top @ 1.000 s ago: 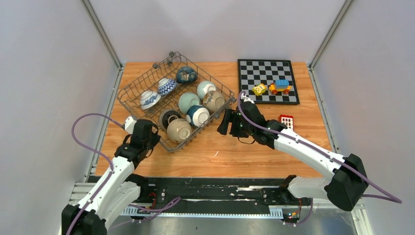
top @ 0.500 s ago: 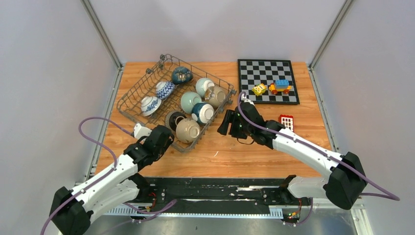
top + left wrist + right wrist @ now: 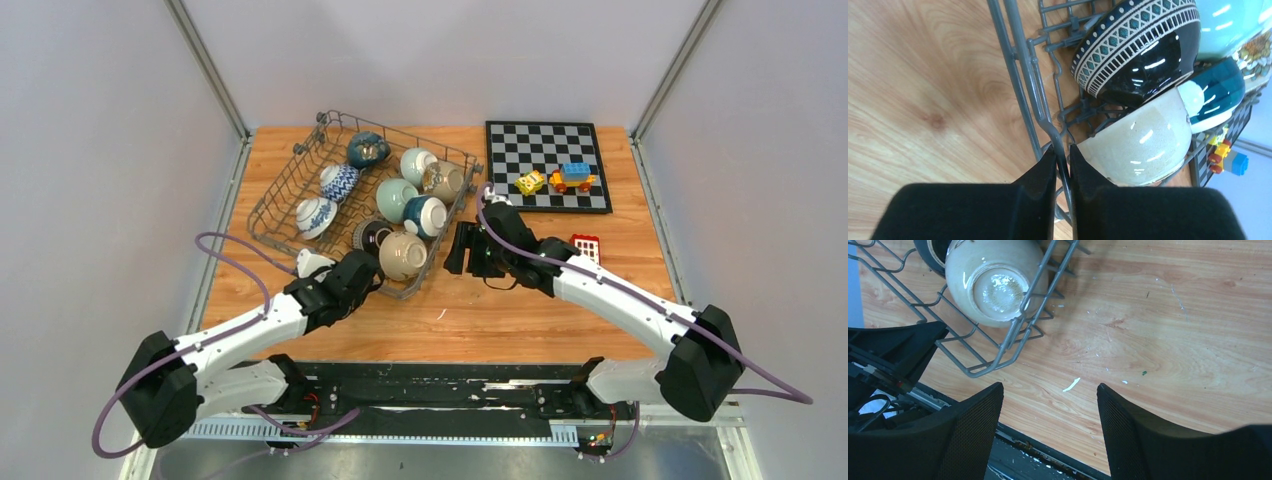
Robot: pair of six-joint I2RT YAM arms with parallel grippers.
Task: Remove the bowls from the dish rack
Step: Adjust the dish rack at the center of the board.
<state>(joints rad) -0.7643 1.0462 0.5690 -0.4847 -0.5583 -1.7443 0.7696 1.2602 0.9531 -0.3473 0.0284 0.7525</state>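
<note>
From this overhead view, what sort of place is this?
Likely a robot test bench, not a kitchen: two robot arms mounted at a wooden table, a dish rack of bowls beside a chessboard with toy blocks.

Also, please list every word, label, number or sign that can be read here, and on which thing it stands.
No text can be read in any view.
The bowls carry only patterns, no letters.
The chessboard shows plain squares, no letters or numbers.
The toy blocks and the red block are too small to tell.
The dish rack bears no label.
</note>
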